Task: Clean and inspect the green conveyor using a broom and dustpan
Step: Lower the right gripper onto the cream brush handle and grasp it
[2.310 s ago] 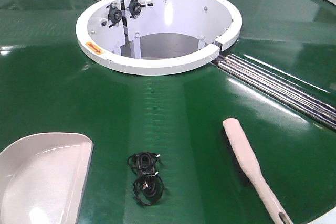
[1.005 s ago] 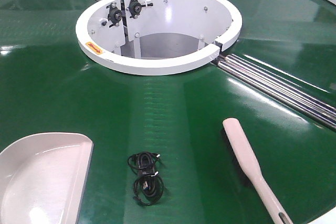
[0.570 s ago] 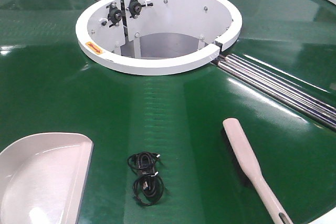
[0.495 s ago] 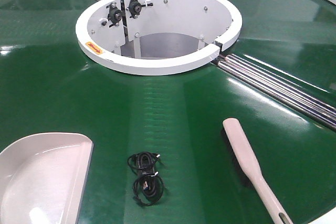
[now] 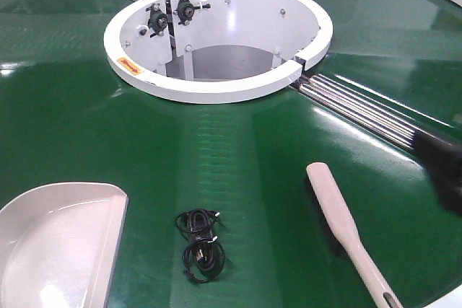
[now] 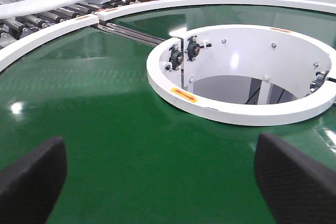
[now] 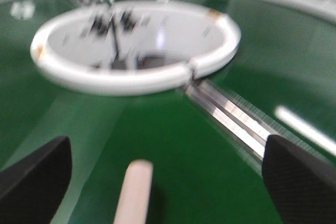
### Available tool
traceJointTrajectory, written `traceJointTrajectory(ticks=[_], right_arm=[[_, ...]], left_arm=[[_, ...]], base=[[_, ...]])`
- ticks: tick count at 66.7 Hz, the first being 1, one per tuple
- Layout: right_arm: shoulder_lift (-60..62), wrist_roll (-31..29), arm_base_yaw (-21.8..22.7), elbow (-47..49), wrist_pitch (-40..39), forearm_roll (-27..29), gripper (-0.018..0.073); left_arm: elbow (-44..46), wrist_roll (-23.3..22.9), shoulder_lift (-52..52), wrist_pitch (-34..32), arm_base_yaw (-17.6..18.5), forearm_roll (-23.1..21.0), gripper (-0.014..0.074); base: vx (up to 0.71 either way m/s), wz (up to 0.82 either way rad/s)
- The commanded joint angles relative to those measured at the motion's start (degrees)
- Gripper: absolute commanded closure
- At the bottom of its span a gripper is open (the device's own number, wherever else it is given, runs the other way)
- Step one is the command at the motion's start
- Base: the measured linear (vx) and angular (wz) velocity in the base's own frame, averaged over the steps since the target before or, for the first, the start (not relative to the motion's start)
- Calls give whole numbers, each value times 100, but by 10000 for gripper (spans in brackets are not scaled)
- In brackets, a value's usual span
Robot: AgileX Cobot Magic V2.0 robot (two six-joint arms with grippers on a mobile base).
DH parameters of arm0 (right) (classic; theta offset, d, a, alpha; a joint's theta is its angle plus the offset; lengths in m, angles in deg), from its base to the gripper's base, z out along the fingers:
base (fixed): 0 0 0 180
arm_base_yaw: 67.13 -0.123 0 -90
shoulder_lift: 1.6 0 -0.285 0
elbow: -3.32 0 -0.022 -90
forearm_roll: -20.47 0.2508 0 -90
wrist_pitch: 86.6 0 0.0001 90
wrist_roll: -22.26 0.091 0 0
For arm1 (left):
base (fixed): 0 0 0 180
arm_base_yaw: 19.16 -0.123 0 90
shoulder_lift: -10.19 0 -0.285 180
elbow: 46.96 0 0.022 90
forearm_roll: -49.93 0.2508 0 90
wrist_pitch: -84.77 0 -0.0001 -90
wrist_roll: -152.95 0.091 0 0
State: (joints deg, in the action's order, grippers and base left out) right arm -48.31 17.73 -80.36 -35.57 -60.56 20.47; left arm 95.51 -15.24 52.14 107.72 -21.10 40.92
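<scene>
We see the green conveyor (image 5: 86, 120) filling the front view, glossy, with the white ring (image 5: 216, 91) at far centre and silver rollers (image 5: 361, 117) running from the ring toward the right edge. The broom (image 5: 333, 207) lies flat on the belt at near right, with its paddle end far and its handle running off toward the near right corner. The dustpan (image 5: 43, 250) lies at the near left corner, partly cut off by the frame and well apart from the broom. A coiled black cable (image 5: 201, 244) sits between them, touching neither.

The left gripper (image 6: 163, 182) has its fingers (image 6: 31, 182) spread wide over bare belt, holding nothing. The right gripper (image 7: 165, 182) also has its fingers (image 7: 299, 182) spread wide. That view is blurred, and the broom's rounded tip shows low between them, ungripped. The right arm (image 5: 440, 167) shows as a dark blur at the right edge, just beyond the broom.
</scene>
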Motion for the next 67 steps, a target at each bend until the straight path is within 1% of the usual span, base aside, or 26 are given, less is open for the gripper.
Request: traceJointTrajectory(ticks=[1,6,15,21,31,38,44,49,59,67], right_arm=[[-610,-57,-390,459,207,45,-132],[-1330,157,-570,762,597,0,-129],[-2645,584,-599,1485,1465,-39,-119],[-3416,688,-599,2038,2137,-39,-108],[-4490,742,-599,2994,2915,-39,-99],[-4995,651,-599,3437,3156,-39,-94],[-5307,567,-593,3638,3346,-39,-92],[-5510,541,-584,3689,3503,-39,-90],[-5837,453,-584,3684,3536,-39,-85],[-6065,453,-364,3684,3484,0,-78]], left_arm=[[203,8,36,-414,4,-94,-32],[203,8,36,-414,4,-94,-11],[203,8,36,-401,4,-94,7],[203,8,36,-376,4,-94,7],[203,8,36,-257,4,-94,7],[203,8,36,-129,4,-94,7],[203,8,36,-52,4,-94,7],[203,8,36,5,4,-94,7],[203,8,36,55,4,-94,7],[203,8,36,58,4,-94,7]], base=[[0,0],[0,0],[0,0],[0,0],[0,0],[0,0],[0,0],[0,0],[0,0],[0,0]])
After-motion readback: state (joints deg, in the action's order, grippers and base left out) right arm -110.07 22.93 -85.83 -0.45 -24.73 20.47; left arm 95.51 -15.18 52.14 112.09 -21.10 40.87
